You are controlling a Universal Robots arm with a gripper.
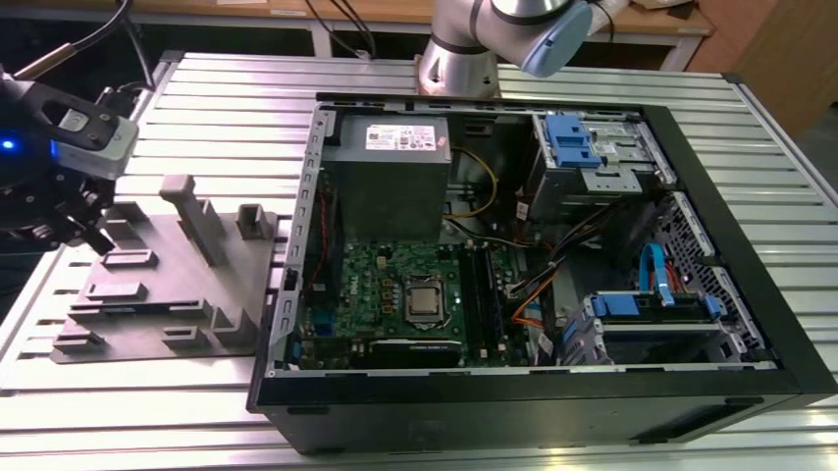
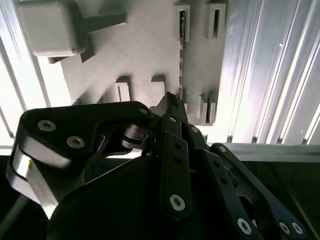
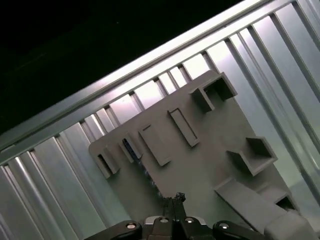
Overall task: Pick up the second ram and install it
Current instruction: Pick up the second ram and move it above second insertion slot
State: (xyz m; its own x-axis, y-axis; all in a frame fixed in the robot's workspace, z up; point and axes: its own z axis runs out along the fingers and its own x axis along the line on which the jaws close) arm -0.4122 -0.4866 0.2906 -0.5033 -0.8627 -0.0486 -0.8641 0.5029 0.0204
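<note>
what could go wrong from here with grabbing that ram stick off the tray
The claw looks to be above the middle of the second ram, which stands on edge in the grey tray: an off-centre grip could tilt or jam it. The tray's upright posts stand nearby, so the claw might clip one while lifting.

Robotics lab or workshop, seen from beside the bench: a ribbed aluminium table carries an opened computer case, boards and cables bare. A grey fixture tray lies beside it. The robot arm's base stands behind, with a wooden bench beyond.
</note>
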